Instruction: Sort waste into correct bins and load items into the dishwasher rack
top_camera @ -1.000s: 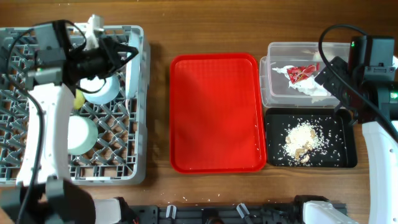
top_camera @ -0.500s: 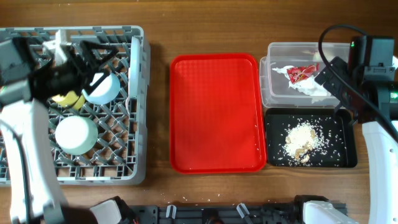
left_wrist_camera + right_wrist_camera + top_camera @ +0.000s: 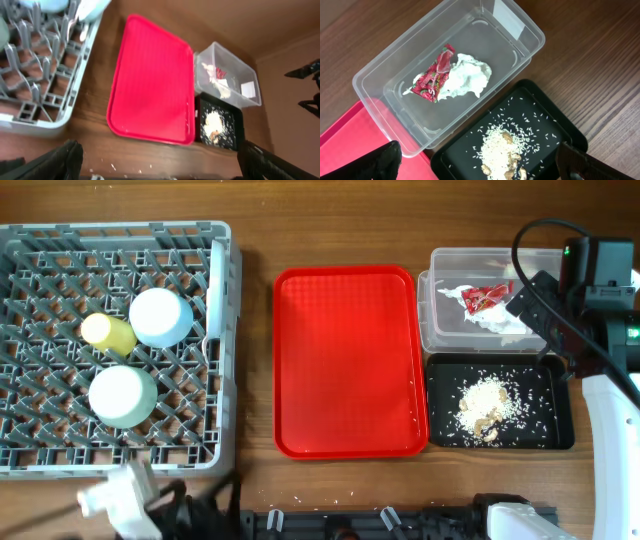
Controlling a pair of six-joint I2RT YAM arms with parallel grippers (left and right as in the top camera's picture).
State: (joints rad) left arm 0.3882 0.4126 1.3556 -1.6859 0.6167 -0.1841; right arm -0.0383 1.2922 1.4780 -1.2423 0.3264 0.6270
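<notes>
Four dishes sit in the rack (image 3: pixel 180 435) seen from overhead: cup (image 3: pixel 108 332), blue dish (image 3: pixel 160 317) just beside it, bowl (image 3: pixel 122 396) nearer the front, plate on edge at the right side. Right of the red tray (image 3: pixel 350 360), the tub (image 3: pixel 450 332) holds napkin (image 3: pixel 503 322) and wrapper (image 3: pixel 485 298); the black tray (image 3: pixel 548 430) holds crumbs (image 3: pixel 485 405).

Left wrist: the left gripper (image 3: pixel 160 150) is released, fingers spread wide, grasping nothing, high above the table's front edge.

Right wrist: the right gripper (image 3: pixel 480 150) is likewise spread and bare, over tub and black tray.
</notes>
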